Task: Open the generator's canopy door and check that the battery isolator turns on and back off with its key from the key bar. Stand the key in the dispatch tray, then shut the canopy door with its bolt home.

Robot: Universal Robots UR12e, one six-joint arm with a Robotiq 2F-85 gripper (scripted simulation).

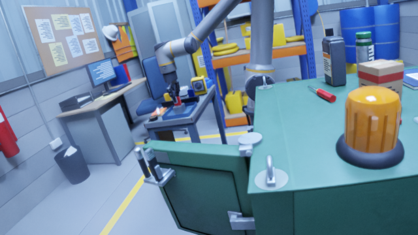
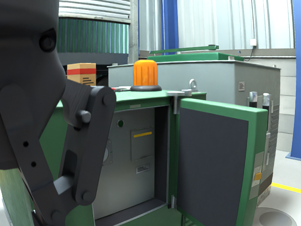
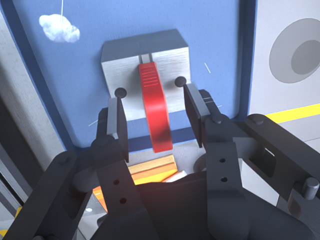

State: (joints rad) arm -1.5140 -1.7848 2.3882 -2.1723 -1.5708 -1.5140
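My gripper [image 3: 155, 116] is open and holds nothing, hanging over the blue dispatch tray [image 1: 180, 111] on the cart. The red key [image 3: 154, 103] stands upright in the slot of the grey block [image 3: 145, 75] in that tray, between my fingers and apart from both. The green generator [image 1: 326, 137] fills the foreground, and its canopy door [image 2: 216, 160] stands swung open on its hinges. The bolt [image 1: 143, 163] sits on the door's free edge. Inside the cabinet the grey panel shows, and the isolator [image 2: 107, 153] is mostly hidden behind my gripper [image 2: 73, 146] in the second side camera.
The tray's raised blue rim [image 3: 248, 59] borders the block on the right, with the pale workshop floor [image 3: 284, 64] beyond. Orange items [image 3: 152, 170] lie on the cart below my fingers. An orange beacon [image 1: 372, 120], a screwdriver [image 1: 322, 94] and a box [image 1: 380, 75] sit on the generator's top.
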